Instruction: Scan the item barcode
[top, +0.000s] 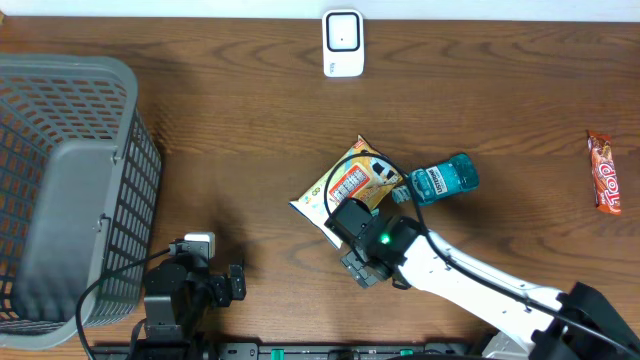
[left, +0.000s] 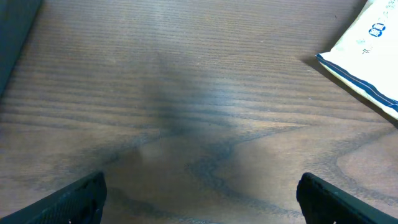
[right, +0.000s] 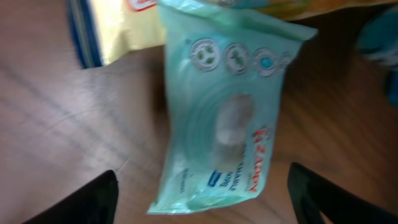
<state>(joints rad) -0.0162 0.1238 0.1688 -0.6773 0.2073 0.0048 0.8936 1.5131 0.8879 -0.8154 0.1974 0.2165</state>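
Observation:
A pale green pack of wet wipes (right: 224, 118) lies on the wooden table, its far end against a yellow snack bag (right: 118, 28). My right gripper (right: 202, 174) hovers over it, open, with the fingers on either side of the pack's near end and not touching it. From overhead, the right arm (top: 380, 240) covers the pack next to the snack bag (top: 345, 185). The white barcode scanner (top: 342, 42) stands at the table's far edge. My left gripper (left: 199, 199) is open over bare wood at the near left (top: 190, 285).
A blue mouthwash bottle (top: 445, 180) lies just right of the snack bag. A red candy bar (top: 604, 172) lies at the far right. A large grey mesh basket (top: 70, 190) fills the left side. A corner of the snack bag (left: 367, 56) shows in the left wrist view.

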